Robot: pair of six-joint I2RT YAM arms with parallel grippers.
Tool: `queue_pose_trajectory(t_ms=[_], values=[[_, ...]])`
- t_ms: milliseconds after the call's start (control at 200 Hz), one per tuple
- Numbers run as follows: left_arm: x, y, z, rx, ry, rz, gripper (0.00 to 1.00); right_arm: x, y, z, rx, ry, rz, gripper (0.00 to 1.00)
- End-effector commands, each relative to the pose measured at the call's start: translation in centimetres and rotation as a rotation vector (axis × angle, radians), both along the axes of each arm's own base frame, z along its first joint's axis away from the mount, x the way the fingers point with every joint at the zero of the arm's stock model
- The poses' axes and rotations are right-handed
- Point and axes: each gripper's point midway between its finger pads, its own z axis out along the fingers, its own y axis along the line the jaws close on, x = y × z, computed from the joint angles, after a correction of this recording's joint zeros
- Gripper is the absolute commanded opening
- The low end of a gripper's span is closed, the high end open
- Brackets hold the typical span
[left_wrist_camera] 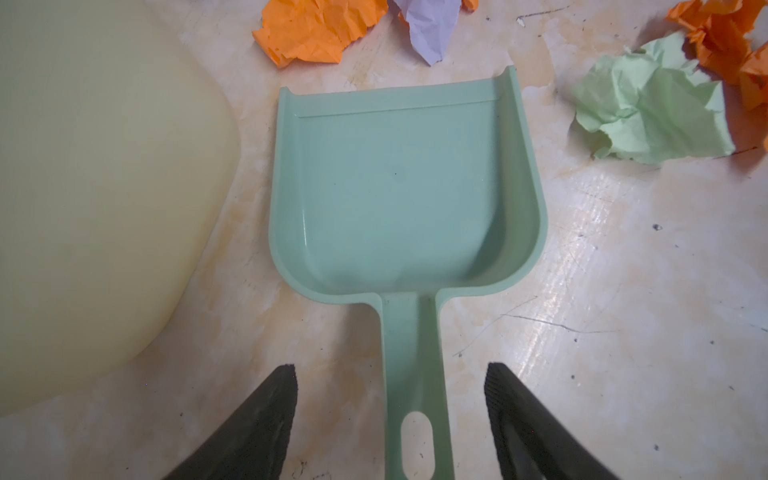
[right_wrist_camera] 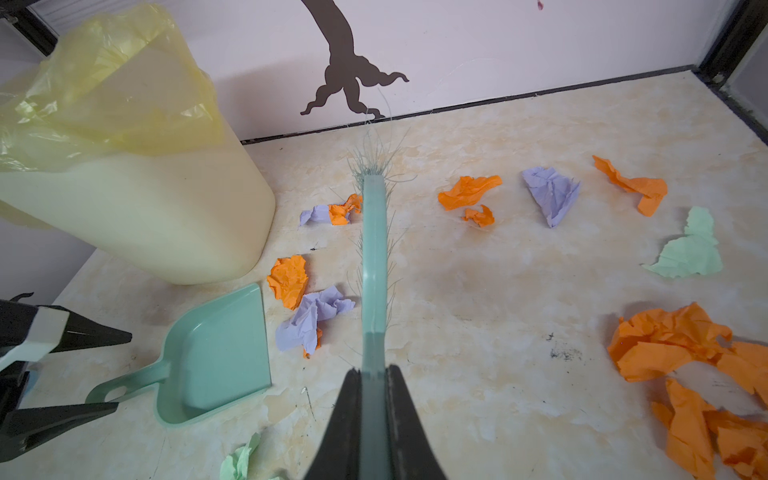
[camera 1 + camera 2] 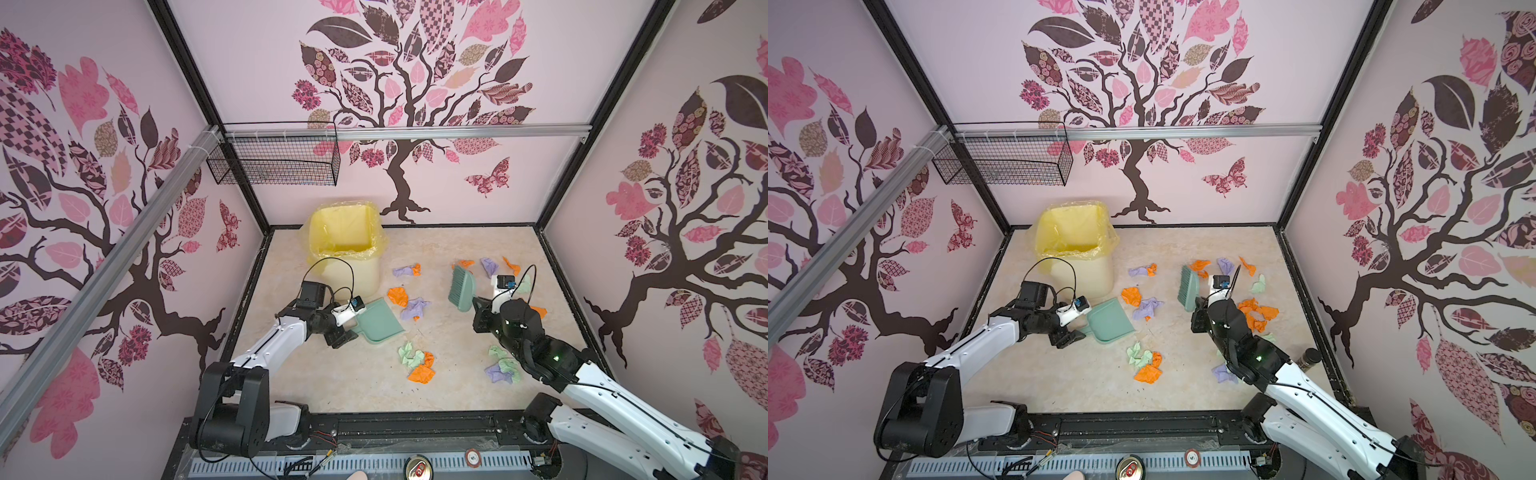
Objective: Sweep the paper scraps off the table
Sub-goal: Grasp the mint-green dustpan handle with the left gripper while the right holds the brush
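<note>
Paper scraps (image 3: 398, 296) in orange, lilac and pale green all lay loose on the worktop (image 3: 374, 390), none of them gathered. The closest, an orange wad with a lilac wad (image 3: 414, 308) touching it, sat just beyond the open lip of the dustpan (image 3: 379, 320). A green-and-orange heap (image 3: 417, 361) lay near the dustpan's side wall, and a lilac-and-orange pair lay farther out past the lip. The rest were well apart from the dustpan, on the far side of the brush (image 2: 374, 249).

By my reading the job had barely begun: 0 scraps were in the dustpan, 0 showed in the bin (image 3: 353, 276), and every wad was left to be brushed in and tipped out.

The dustpan lay flat on the worktop, its tray bare in the left wrist view. The cream bin, lined with a yellow bag, stood just beside the dustpan, toward the back wall. In both top views its inside showed only liner, though the bottom was hard to see. A wire basket (image 3: 278, 164) hung on the wall high above the dustpan, and I could make out nothing in it.

Behind the dustpan, the left pincer (image 1: 390, 370) stood open astride the handle, with a gap on each side, gripping nothing. On the lip side of the dustpan, past the 2 nearest wads, the right pincer (image 2: 372, 370) was clamped on the brush's handle. Whether the bristles touched the worktop I could not tell.
</note>
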Motion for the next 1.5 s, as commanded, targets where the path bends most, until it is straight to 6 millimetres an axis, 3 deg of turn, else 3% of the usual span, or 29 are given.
queue_pose_trajectory(t_ms=[0,150,295,510,640,785,1020,1160,1496], values=[[0.0,0.4,0.1,-0.013,0.005,-0.009,0.75,0.2,0.1,1.2,0.018,-0.03,0.0,0.0],[-0.7,0.5,0.2,-0.029,0.0,-0.017,0.76,0.1,-0.2,0.9,0.01,-0.028,-0.01,0.0],[-0.1,0.6,0.0,-0.017,0.025,-0.001,0.76,0.2,0.0,0.8,0.013,-0.023,-0.005,0.0],[0.3,0.9,-0.9,0.021,0.105,0.005,0.72,0.3,0.1,1.2,0.016,-0.029,-0.002,0.0],[0.2,1.7,-2.1,0.086,0.095,0.008,0.72,0.3,0.0,1.1,0.01,-0.026,-0.004,0.0],[0.2,1.7,-2.2,0.09,0.084,0.007,0.7,0.3,0.1,0.7,0.011,-0.021,-0.005,0.0],[-0.1,1.4,-3.0,0.131,0.102,-0.018,0.55,0.6,0.6,0.9,0.023,-0.023,0.009,0.0],[-0.1,1.1,-2.5,0.115,0.076,-0.022,0.5,0.5,0.7,0.9,0.02,-0.019,0.014,0.0],[-0.5,0.6,-1.9,0.085,0.073,-0.041,0.25,0.3,0.9,0.8,0.026,-0.012,0.028,0.0]])
